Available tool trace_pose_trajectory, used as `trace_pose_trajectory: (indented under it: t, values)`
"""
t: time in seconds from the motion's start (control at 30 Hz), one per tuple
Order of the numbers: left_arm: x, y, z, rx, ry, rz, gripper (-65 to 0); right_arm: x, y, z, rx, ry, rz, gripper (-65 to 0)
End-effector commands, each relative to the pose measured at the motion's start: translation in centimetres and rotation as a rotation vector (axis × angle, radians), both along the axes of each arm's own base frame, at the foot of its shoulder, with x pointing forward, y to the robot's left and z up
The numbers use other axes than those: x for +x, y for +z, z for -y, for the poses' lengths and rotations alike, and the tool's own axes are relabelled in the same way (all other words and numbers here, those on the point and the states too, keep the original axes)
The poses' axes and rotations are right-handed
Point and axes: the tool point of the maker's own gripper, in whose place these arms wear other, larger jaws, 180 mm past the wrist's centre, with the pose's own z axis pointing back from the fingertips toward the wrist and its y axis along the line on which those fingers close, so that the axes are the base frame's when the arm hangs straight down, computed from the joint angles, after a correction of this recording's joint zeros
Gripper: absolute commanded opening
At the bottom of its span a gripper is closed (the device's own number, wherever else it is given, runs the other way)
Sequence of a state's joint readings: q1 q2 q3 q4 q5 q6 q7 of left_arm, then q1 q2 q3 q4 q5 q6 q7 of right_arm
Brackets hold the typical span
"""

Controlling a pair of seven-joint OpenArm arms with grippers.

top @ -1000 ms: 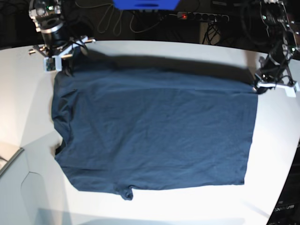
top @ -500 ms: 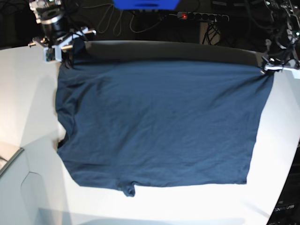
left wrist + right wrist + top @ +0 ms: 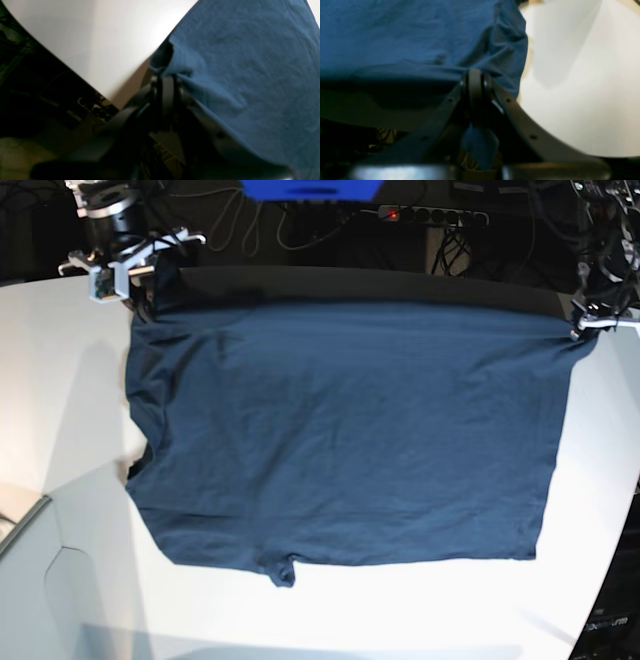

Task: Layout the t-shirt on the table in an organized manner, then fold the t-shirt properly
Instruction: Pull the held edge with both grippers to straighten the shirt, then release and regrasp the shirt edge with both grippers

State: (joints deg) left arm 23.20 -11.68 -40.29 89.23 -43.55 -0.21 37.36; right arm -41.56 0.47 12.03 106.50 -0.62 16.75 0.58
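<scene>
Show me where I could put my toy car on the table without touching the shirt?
Bare table lies on the base view's left of the shirt, and a strip runs along the near edge below its hem. The far edge is crowded: both pincers hold the shirt's corners there.

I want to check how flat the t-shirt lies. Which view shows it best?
The base view: the whole t-shirt is visible, spread over the table. The left wrist view shows only one corner clamped in the left gripper; the right wrist view, only the corner in the right gripper.
</scene>
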Motion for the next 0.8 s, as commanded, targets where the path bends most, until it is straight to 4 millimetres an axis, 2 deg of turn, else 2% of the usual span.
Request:
trace_pose_trajectory:
  t: [0.0, 0.23, 0.53, 0.77]
  values:
    - [1.6, 1.8, -0.9, 0.042, -0.002, 0.060, -65.0, 1.3, 1.4, 0.1, -0.002, -0.001, 0.063, -65.0]
    - [5.6, 3.7, -0.9, 0.035, 0.002, 0.154, -65.0, 5.9, 0.9, 0.3, 0.017, -0.013, 0.129, -65.0]
    - [11.9, 4.7, 1.2, -0.026, -0.039, 0.241, -65.0, 11.7, 0.8, 1.0, 0.017, 0.002, 0.192, -65.0]
    - [14.2, 4.4, 1.0, -0.071, -0.014, 0.257, -65.0, 14.5, -0.2, 0.9, 0.036, 0.001, 0.190, -65.0]
